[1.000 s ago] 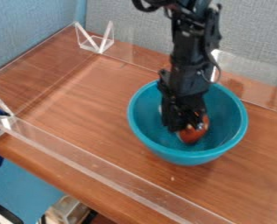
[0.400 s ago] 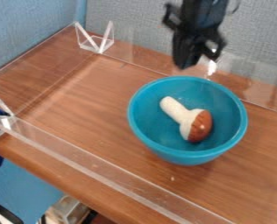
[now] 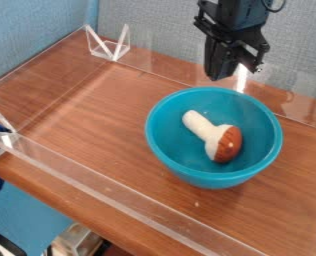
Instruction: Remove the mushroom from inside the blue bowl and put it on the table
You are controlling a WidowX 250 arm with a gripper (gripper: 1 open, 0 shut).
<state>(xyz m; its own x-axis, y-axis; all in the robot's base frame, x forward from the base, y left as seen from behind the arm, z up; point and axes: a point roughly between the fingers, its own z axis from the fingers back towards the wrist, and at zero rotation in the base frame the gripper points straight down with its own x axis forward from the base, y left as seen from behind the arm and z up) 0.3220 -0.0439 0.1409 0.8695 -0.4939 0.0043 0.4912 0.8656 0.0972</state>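
No legible writing or labels. Mushroom [image 3: 214, 136] lies on its side inside blue bowl [image 3: 170, 150]; pincer [image 3: 228, 72] pressed together, empty, above the bowl's far rim. Open surface [image 3: 81, 105] to the left, bounded by clear acrylic walls [image 3: 107, 185].

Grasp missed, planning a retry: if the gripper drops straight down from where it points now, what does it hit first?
Probably the blue bowl near its far rim, not the mushroom; the shut gripper hangs empty, and depth is unclear.

One camera looks down at an angle across the worktop [image 3: 81, 110] from its near corner, fairly close, facing the grey back wall [image 3: 41, 25].
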